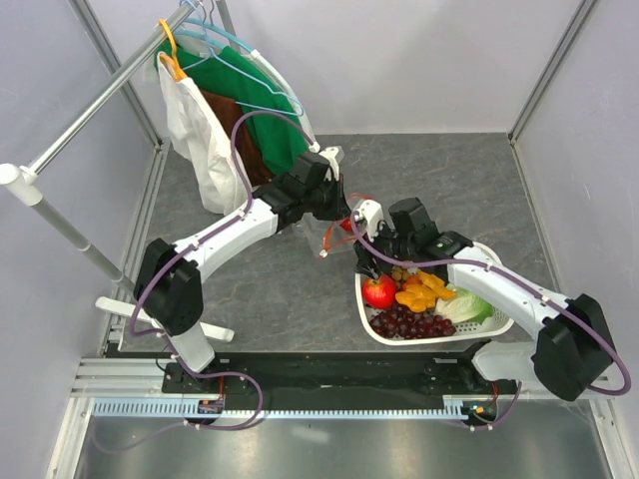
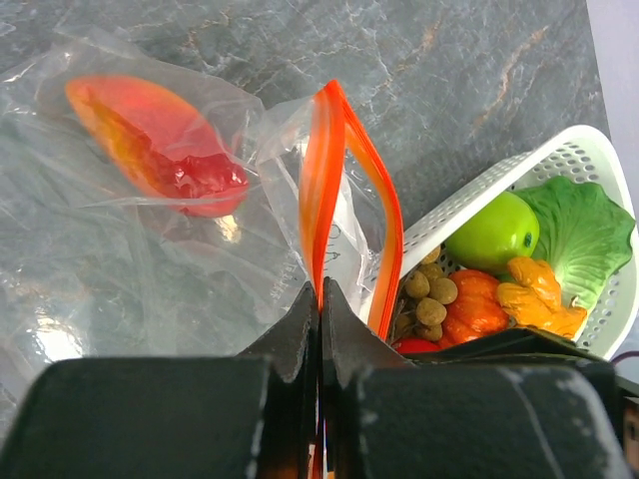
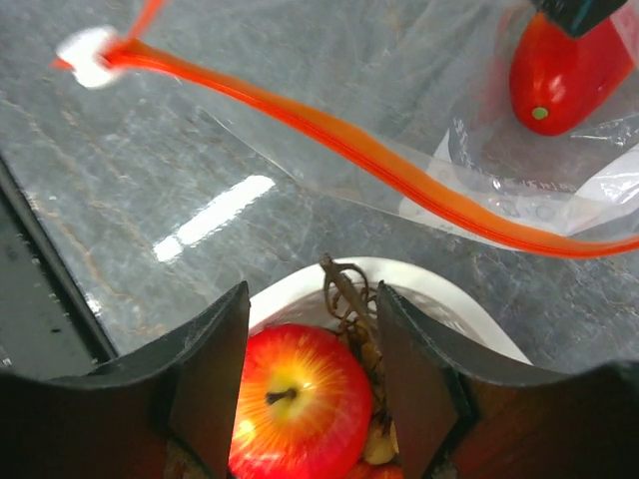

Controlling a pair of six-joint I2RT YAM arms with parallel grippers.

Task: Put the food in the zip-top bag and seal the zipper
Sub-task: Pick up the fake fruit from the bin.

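Left claw [image 2: 319,304] pressed together, pinching the zipper [image 2: 321,190] just beside the basket [image 2: 499,190]. Right claw [image 3: 312,339] spread; red apple [image 3: 300,404] lies beneath it, inside the basket.

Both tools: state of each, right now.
Left tool: closed on the zipper.
Right tool: open, holding nothing, above the red apple.

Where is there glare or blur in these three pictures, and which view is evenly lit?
Top external: soft, even light, no strong glare on the table. Left wrist: bright reflections on the zip-top bag; the left fingers near the lens look soft. Right wrist: white glare streaks on the table; the zipper blurs at its far end, the red apple is sharp.
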